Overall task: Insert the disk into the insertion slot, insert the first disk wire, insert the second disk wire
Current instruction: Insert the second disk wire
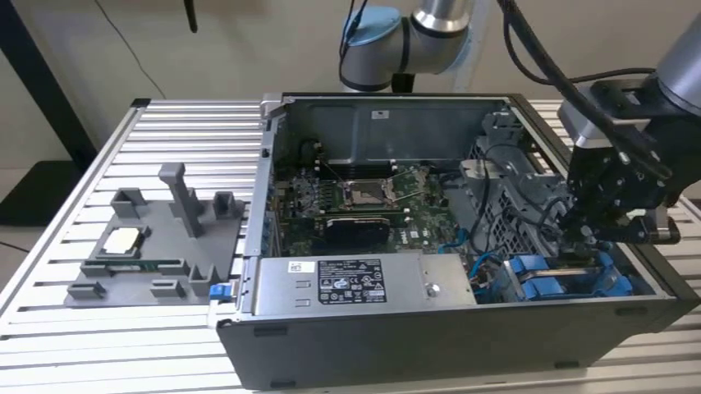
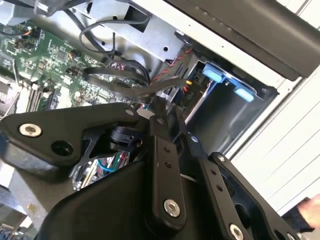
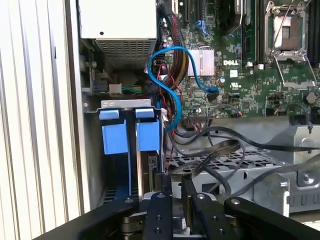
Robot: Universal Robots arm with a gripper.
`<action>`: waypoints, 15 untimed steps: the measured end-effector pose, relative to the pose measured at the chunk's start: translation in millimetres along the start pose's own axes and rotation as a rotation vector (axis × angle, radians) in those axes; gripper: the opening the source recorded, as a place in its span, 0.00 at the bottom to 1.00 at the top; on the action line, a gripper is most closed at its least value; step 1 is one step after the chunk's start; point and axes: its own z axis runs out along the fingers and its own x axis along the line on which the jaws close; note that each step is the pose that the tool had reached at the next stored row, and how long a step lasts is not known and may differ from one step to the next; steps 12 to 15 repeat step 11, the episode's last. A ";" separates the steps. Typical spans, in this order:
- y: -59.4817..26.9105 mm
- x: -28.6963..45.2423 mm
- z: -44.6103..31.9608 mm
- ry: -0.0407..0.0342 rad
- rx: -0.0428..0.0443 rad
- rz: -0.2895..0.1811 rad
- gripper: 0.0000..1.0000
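The insertion slot (image 1: 609,272), a dark metal bay with blue rails, sits in the case's corner at the exterior view's right, near the front. A blue carrier (image 3: 148,136) stands in it, with the disk's (image 3: 149,169) thin grey edge just below the carrier tab. My gripper (image 1: 588,235) hangs low inside the case right over that bay. In both wrist views its black fingers (image 3: 161,200) are drawn close together on a dark wire plug (image 3: 163,178) at the disk's edge. The blue tabs (image 2: 215,75) and the bay's wall (image 2: 215,112) lie just beyond my gripper (image 2: 161,106).
The open case (image 1: 438,345) lies on a slatted aluminium table (image 1: 186,123). Black, red and blue cables (image 3: 170,90) crowd the space beside the bay. A silver power supply (image 1: 350,283) and the motherboard (image 1: 362,197) fill the middle. A grey fixture (image 1: 153,246) stands at the left. A hand (image 2: 309,212) is at the table's edge.
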 end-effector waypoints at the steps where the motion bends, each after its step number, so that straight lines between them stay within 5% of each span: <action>1: 0.0 -0.7 -4.4 -0.0001 0.0000 0.000 0.23; 4: -0.1 -1.8 -12.2 -0.0001 0.0000 0.000 0.23; 15: -0.2 -1.8 -12.2 0.0001 0.0000 0.000 0.23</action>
